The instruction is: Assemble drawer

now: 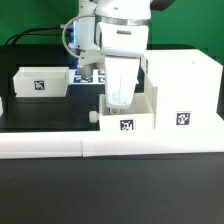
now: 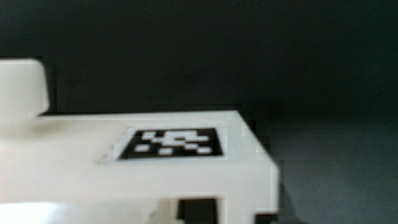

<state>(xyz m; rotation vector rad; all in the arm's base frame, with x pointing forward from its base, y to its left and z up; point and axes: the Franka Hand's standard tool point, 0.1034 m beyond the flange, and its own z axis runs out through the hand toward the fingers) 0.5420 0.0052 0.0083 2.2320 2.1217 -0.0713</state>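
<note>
White plastic, thin-walled and hollow, is what every piece of this drawer looks to be made of, so I'd judge the parts light, fairly stiff along their edges and slick on their flat faces. The near tray [image 1: 128, 122] sits on the black counter [image 1: 55, 115] just behind the low border wall [image 1: 50, 146]. It is right beside the tall box shell [image 1: 186, 88] on the exterior view's right, and its small knob [image 1: 93, 116] pokes out toward that view's left. A second tray [image 1: 40, 83] lies well apart on the left, near the marker board [image 1: 88, 76]. The hand [image 1: 119, 102] reaches down at the near tray, its tips hidden by the tray's wall, so I cannot tell whether the fingers are spread or pinching. The wrist view shows only a white tagged surface [image 2: 175, 143] close beneath the camera, and I can't say which piece it belongs to. To grasp the tray, I'd pinch one upright wall across its thickness, close to the middle so it hangs level. A broad face offers nothing to bite, and the knob seems too small and round to hold steady. Squeezing hard could flex that wall, and a slanted grip might let it slip or twist.
</note>
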